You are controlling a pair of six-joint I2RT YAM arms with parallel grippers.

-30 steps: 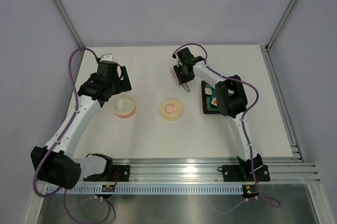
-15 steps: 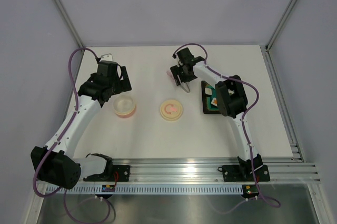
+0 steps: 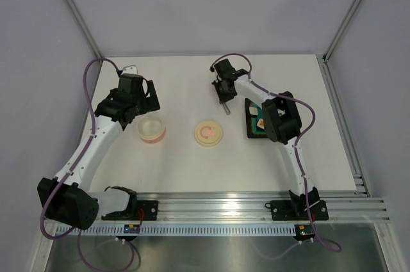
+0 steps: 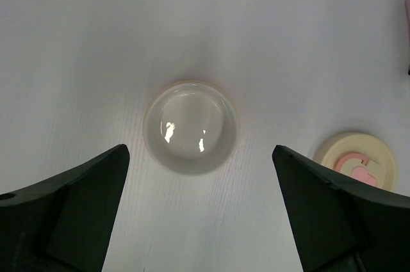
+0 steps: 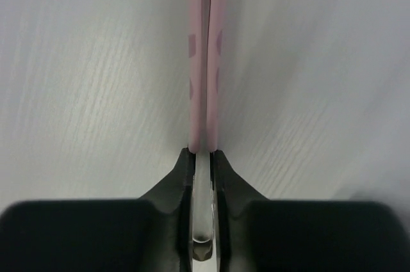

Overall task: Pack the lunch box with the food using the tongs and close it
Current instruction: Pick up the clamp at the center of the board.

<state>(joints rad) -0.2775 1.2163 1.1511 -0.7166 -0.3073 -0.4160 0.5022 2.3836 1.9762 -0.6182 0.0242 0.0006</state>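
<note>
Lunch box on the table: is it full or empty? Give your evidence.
Empty. The left wrist view shows the lunch box with a bare, glossy inside; nothing lies in it.

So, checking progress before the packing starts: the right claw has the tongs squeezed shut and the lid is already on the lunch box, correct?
Not quite. The lid lies on the table beside the lunch box, apart from it; the top external view shows this. The right claw does have the tongs squeezed shut.
</note>
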